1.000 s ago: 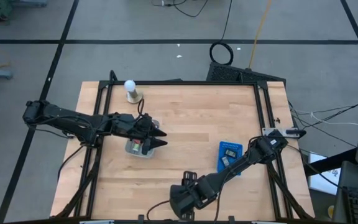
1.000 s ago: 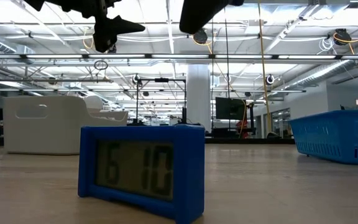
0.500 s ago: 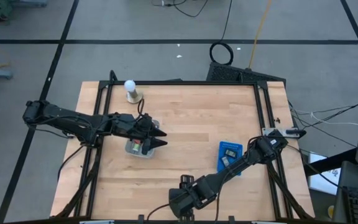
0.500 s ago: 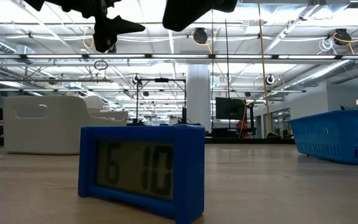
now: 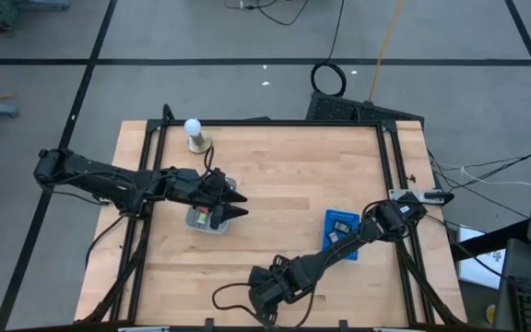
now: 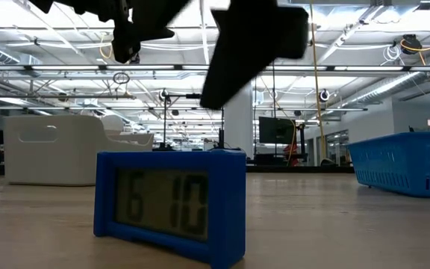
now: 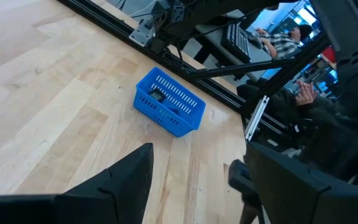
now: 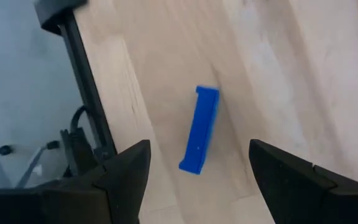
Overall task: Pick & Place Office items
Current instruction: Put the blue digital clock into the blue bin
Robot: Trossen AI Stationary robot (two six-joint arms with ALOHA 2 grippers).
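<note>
left hand (image 5: 233, 205): hovers over the grey tray (image 5: 207, 219), fingers apart, nothing seen between them.
right hand (image 5: 264, 297): low at the near tabletop (image 5: 284, 184) edge, fingers spread wide and empty; blue clock (image 8: 200, 129) lies right ahead of it, between the finger lines, not touched.
blue clock, low view (image 6: 169, 204): stands upright on the wood, right hand's dark bulk above it.
grey tray contents: a few small office items (image 5: 205, 215) sit directly under the left hand, red and green bits visible; count can't be told.
blue tray (image 5: 341, 232): behind the right hand along its arm, holds at least two small dark items (image 5: 342, 225); left wrist view shows dark pieces inside too (image 7: 158, 95).
loose items on tabletop: none seen apart from the clock.
white ball on brass base (image 5: 193, 132): far corner, beyond the left hand, not part of the job.
progress: judged late. Small stuff already sits in trays; the clock looks like the one thing left out.
left to do: grasp the clock, carry it to a tray. Grasp not yet made.
risk: clock is wide against the finger span, so approach across its thin side looks safer.
</note>
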